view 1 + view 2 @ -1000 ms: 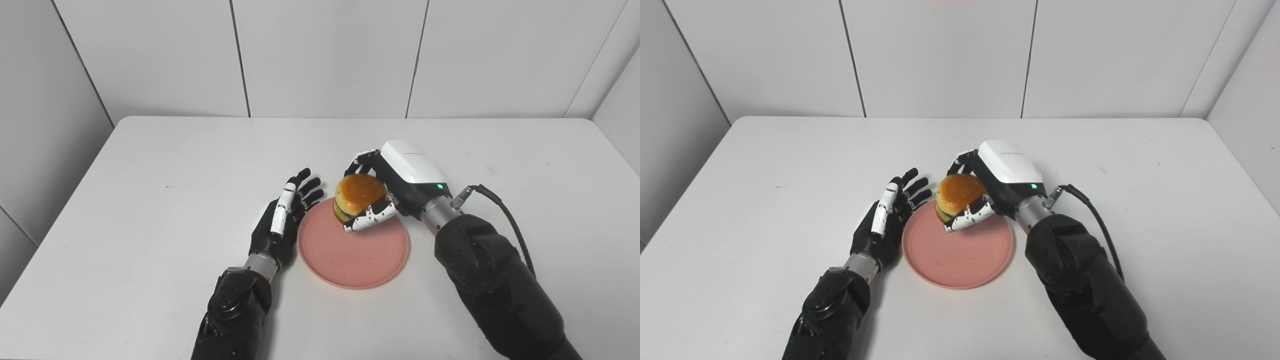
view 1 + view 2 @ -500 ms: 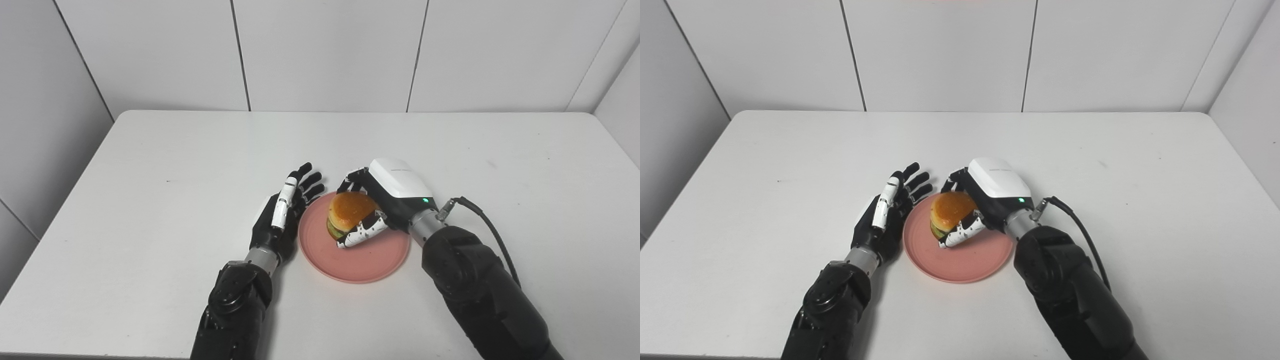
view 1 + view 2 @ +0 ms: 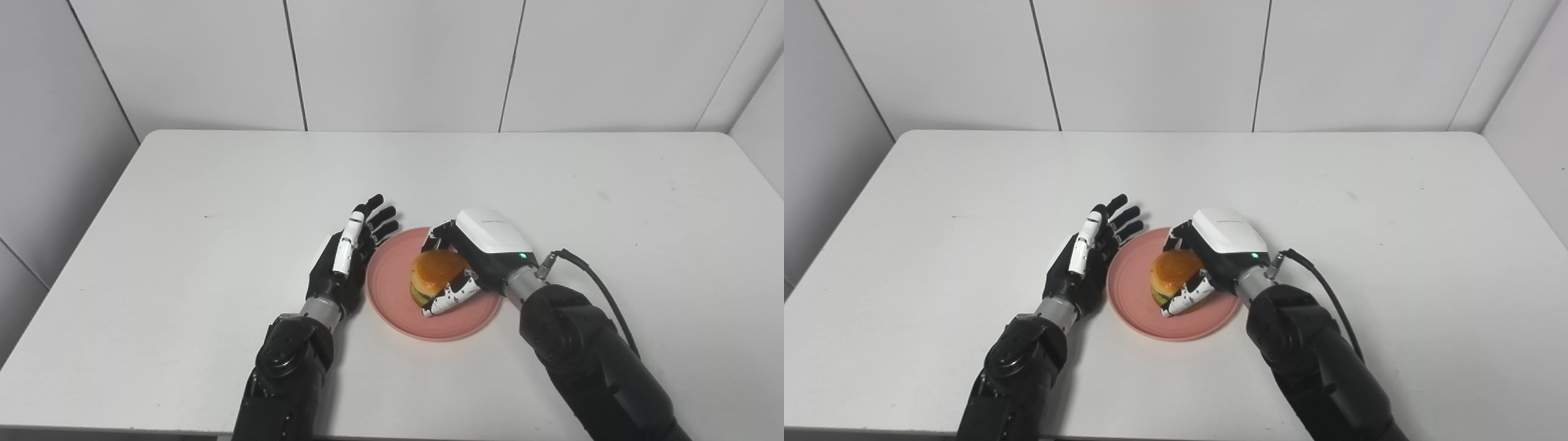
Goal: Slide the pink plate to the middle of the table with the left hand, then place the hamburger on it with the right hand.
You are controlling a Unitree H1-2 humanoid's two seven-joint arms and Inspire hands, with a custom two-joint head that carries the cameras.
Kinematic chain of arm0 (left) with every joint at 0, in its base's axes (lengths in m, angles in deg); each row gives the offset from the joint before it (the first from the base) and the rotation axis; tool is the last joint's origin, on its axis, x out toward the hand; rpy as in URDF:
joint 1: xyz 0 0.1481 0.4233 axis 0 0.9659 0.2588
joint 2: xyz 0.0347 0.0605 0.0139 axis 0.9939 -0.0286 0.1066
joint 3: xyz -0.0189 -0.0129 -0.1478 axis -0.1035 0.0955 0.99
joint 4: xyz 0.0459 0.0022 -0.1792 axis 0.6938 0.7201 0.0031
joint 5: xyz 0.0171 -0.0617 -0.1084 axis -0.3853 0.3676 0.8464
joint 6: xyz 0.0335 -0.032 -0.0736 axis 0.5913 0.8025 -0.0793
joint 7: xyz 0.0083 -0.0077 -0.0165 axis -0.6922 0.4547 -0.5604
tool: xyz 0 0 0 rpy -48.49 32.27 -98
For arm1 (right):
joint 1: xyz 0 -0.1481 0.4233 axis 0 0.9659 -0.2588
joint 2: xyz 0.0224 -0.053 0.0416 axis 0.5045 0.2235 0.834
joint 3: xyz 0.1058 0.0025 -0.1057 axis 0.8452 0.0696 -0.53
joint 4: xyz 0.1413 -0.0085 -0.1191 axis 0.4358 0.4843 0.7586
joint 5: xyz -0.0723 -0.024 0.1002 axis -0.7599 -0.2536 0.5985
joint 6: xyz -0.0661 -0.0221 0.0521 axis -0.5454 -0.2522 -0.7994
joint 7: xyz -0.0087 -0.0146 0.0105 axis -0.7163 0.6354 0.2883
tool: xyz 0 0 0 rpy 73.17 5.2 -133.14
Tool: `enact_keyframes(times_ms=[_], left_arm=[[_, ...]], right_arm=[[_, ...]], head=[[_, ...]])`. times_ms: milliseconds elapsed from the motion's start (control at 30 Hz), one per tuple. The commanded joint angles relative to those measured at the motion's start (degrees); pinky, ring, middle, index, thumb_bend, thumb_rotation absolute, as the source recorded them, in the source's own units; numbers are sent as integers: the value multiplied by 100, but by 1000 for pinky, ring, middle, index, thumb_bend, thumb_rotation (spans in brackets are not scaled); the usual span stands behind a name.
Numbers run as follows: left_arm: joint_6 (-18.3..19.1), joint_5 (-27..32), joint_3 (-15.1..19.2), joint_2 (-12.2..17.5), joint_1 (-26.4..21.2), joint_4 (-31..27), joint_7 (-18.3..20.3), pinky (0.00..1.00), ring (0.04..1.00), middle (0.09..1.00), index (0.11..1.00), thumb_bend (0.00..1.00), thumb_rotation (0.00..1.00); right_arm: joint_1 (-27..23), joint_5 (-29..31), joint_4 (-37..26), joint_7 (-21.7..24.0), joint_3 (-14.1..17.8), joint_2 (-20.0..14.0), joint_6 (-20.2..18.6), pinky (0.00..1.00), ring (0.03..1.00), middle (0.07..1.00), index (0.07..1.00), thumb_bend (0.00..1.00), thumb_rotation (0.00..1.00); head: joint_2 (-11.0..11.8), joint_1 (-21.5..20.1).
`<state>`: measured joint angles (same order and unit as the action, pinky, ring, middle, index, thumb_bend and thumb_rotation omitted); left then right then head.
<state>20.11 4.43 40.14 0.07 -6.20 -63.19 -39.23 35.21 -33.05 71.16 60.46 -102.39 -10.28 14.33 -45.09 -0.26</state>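
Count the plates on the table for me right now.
1. The pink plate sits near the middle of the table, beside the open left hand, with the hamburger on it in the right hand. None appear hidden.

plate (image 3: 392,288): plain pink. hamburger (image 3: 436,272): orange-brown bun w/ a green and dark layer under it. left hand (image 3: 343,269): black, w/ one white strip along a finger. right hand (image 3: 474,257): black, white shell on back, small green light, thumb white w/ black speckles. arms black. table (image 3: 184,233): white w/ a few faint marks. wall panels (image 3: 398,61): white, dark seams.
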Motion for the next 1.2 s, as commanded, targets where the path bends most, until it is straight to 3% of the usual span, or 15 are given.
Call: enact_keyframes(times_ms=[0, 100, 200, 233, 367, 500, 733, 1067, 1167], left_arm=[[98, -60, -21, 14, -129, -31, -1, 891, 895, 901, 908, 383, 1000], [109, -53, -20, 16, -130, -37, 1, 895, 898, 903, 910, 382, 1000], [111, -55, -16, 16, -135, -35, -3, 896, 894, 901, 907, 387, 1000], [112, -57, -17, 17, -136, -34, -3, 898, 893, 901, 907, 388, 1000], [121, -70, -28, 21, -144, -41, -4, 908, 894, 899, 905, 393, 1000], [150, -88, -43, 23, -153, -65, -9, 905, 902, 909, 918, 391, 1000], [155, -90, -11, 0, -164, -62, 12, 888, 899, 905, 924, 388, 1000], [182, -148, -6, -3, -153, -98, -33, 881, 892, 900, 912, 394, 1000], [234, -112, 31, -30, -143, -155, -56, 884, 889, 899, 909, 396, 1000]], right_arm=[[-145, -56, -77, -102, 20, 1, 244, 178, 267, 368, 484, 514, 148], [-174, -192, -110, -28, -44, -33, 196, 194, 284, 387, 485, 515, 154], [-215, -347, -162, 51, -105, -81, 187, 287, 403, 518, 491, 515, 164], [-217, -360, -171, 58, -107, -86, 194, 329, 459, 582, 611, 634, 302], [-243, -420, -227, 200, -105, -108, 152, 470, 624, 734, 808, 780, 461], [-236, -320, -253, 200, -28, -129, 261, 576, 736, 848, 910, 872, 592], [-215, -22, -340, 86, 150, -215, 594, 659, 839, 948, 997, 996, 726], [-238, 197, -806, 415, 334, -331, 567, 756, 893, 974, 1000, 1000, 769], [-197, 358, -963, 461, 478, -309, 497, 735, 878, 958, 1000, 1000, 766]], head=[[-1, 2], [-9, -1], [-9, -6], [-9, -6], [-6, -26], [-4, -28], [1, -41], [13, -155], [17, -151]])
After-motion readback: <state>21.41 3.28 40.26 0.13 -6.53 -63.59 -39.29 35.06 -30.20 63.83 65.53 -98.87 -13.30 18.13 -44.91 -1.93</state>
